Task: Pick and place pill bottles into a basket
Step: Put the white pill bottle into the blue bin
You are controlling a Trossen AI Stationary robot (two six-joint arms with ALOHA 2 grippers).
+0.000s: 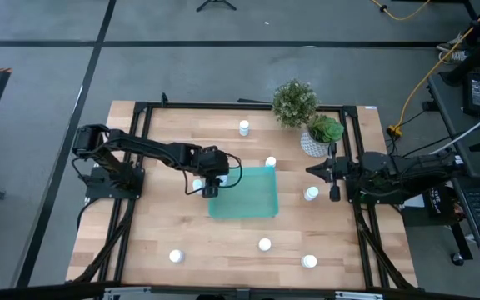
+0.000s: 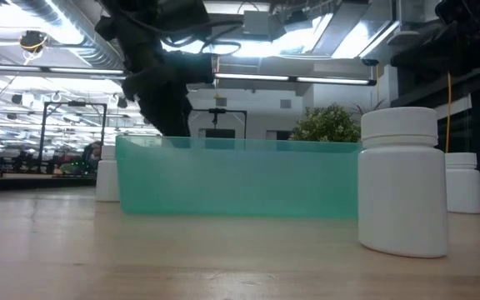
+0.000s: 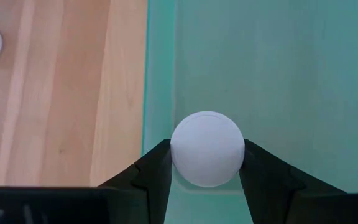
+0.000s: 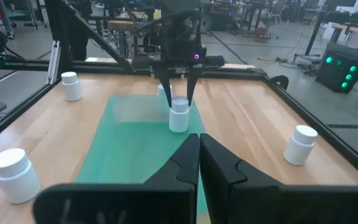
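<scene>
The basket (image 1: pixel 252 200) is a teal tray in the middle of the wooden table. My left gripper (image 1: pixel 211 187) hangs over the basket's left end, shut on a white pill bottle (image 4: pixel 179 117) that stands upright inside the basket's walls. In the left wrist view the bottle's round cap (image 3: pixel 207 148) shows between the two dark fingers, next to the basket's wall (image 3: pixel 157 74). My right gripper (image 1: pixel 313 171) waits shut at the table's right side, with nothing in it; its closed fingers (image 4: pixel 199 146) point toward the basket. Several more pill bottles stand upright on the table. My left gripper pinches the bottle's cap by its two opposite sides (image 3: pixel 180 157) between its two fingers. The fingers (image 4: pixel 166 87) come from above, slanting down from the table's left. The bottle hangs upright below them; whether its base touches the basket's floor I cannot tell.
Loose bottles (image 1: pixel 311 193) stand near the far edge (image 1: pixel 244 127), at the basket's far right corner (image 1: pixel 271 162), right of the basket, and near the front edge (image 1: pixel 264 244), (image 1: pixel 309 261), (image 1: pixel 175 257). A bushy plant (image 1: pixel 294 102) and a potted plant (image 1: pixel 315 142) stand at the far right.
</scene>
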